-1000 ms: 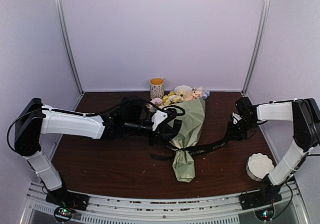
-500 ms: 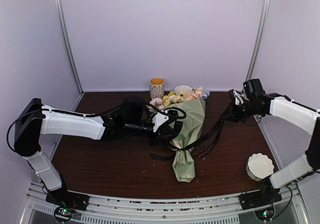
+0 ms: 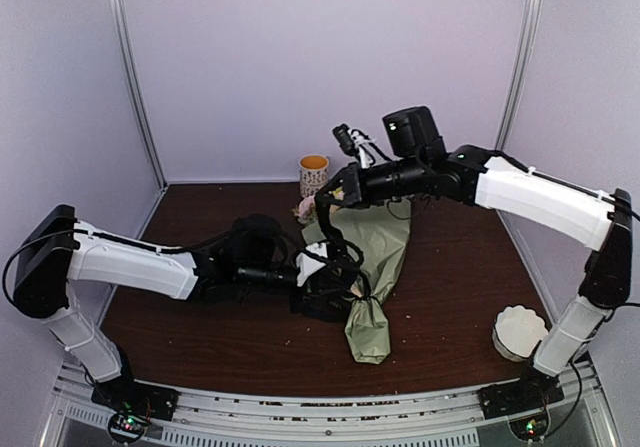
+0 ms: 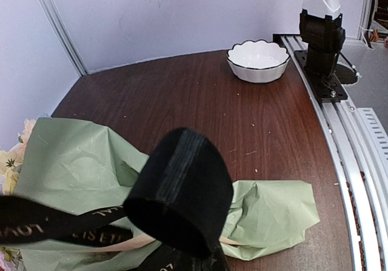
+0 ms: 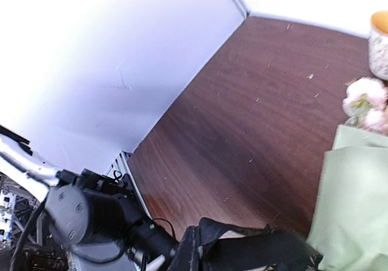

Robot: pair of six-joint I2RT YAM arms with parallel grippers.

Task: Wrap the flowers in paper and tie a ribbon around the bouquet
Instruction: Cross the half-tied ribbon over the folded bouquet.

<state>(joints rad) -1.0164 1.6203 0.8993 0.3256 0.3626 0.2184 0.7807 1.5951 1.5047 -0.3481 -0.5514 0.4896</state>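
A dark brown wooden table point(image 3: 200, 337) is filling the floor of a small booth, with pale lilac walls point(image 3: 330, 57) rising on three sides and a metal rail point(image 3: 300, 412) running along the near edge. A patterned cup point(image 3: 314, 175) is standing at the middle of the back edge, and a white scalloped bowl point(image 3: 520, 332) is sitting near the right near corner. The green paper point(image 3: 375, 247) is lying rolled around the bunch in the middle of the table, its narrow end pointing toward the near edge. The flowers point(image 5: 364, 101) are peeking out at the end toward the back edge. The left gripper point(image 3: 335, 272) is sitting low against the left side of the bundle with its jaws closed, and the black lettered ribbon point(image 4: 60, 225) is running across the paper straight into its fingers. The right gripper point(image 3: 335, 195) is hanging above the flower end, jaws pinched together on the ribbon, which is dropping from it to the bundle.
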